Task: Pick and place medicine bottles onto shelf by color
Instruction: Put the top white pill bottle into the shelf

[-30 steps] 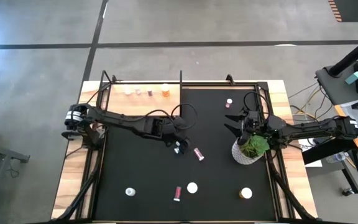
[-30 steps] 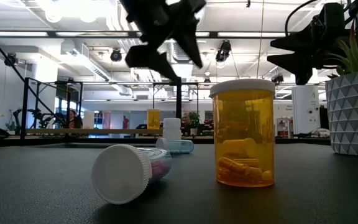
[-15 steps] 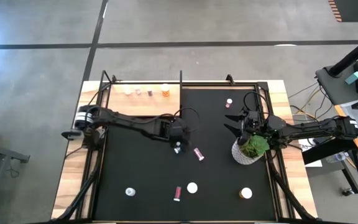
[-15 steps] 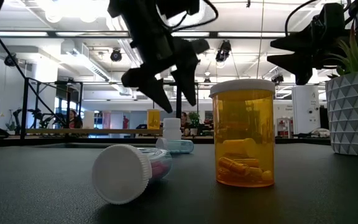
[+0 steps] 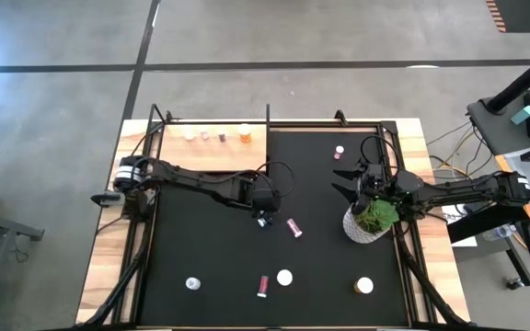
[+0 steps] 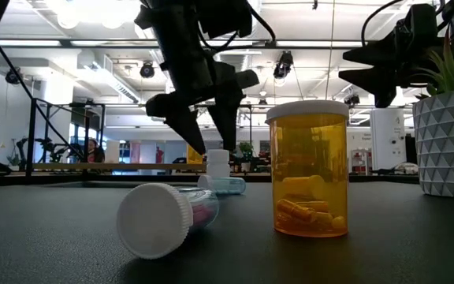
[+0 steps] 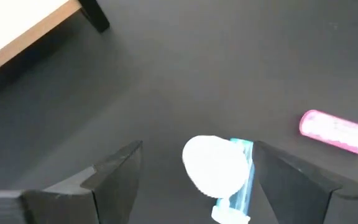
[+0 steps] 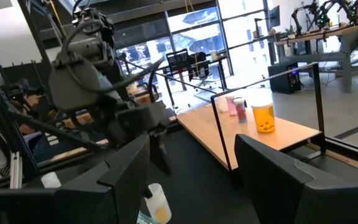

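Note:
A small white bottle (image 7: 215,165) with a white cap stands upright at the middle of the black mat, and a blue-teal bottle (image 7: 241,180) lies right beside it. My left gripper (image 7: 197,149) is open and points steeply down, one finger on each side of the white bottle's (image 6: 217,164) cap, with gaps on both sides. A pink bottle (image 5: 294,227) lies a little to the right. The shelf (image 5: 212,152) at the far left holds several bottles in a row (image 5: 221,136). My right gripper (image 5: 346,179) waits open and raised by the plant pot.
The white pot with a green plant (image 5: 368,221) stands at the right under the right arm. Loose bottles lie near the front edge (image 5: 262,286) (image 5: 284,277) (image 5: 192,283) (image 5: 364,286), and one stands far right (image 5: 339,150). A black frame (image 5: 268,115) runs round the table.
My left gripper has come down toward the white bottle and tipped more steeply downward, staying open. Its fingers have gone from well above the bottle to either side of its cap. No bottle has moved.

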You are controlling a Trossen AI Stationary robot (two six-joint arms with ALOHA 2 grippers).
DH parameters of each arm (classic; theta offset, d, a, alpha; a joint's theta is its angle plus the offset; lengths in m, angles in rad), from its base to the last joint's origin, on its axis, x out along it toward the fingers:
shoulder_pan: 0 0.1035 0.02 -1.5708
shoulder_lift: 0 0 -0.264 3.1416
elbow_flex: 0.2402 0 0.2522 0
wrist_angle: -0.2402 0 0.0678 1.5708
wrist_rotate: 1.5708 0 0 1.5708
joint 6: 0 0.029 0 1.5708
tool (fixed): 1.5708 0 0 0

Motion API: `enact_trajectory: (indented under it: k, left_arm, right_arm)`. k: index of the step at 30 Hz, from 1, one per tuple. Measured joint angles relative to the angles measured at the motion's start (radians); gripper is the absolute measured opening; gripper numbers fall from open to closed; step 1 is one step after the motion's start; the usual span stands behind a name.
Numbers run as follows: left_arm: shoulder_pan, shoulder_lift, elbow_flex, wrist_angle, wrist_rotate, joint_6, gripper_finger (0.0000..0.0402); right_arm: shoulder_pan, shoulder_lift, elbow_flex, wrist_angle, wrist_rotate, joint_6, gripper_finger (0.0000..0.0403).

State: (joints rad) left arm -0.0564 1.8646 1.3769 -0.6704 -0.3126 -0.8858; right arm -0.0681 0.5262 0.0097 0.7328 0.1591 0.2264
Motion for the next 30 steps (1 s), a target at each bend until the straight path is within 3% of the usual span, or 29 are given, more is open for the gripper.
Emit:
enact_trajectory:
  k: [14,30]
  left_arm:
    - [0.004,0.032,-0.012,0.003,0.001,-0.078,0.0276]
    - [0.004,0.032,-0.014,0.008,0.045,-0.088,0.0147]
  right_arm:
    - [0.0,0.0,0.0,-0.003,0.0,0.0,0.0226]
    - [0.0,0.0,0.0,-0.003,0.0,0.0,0.0226]
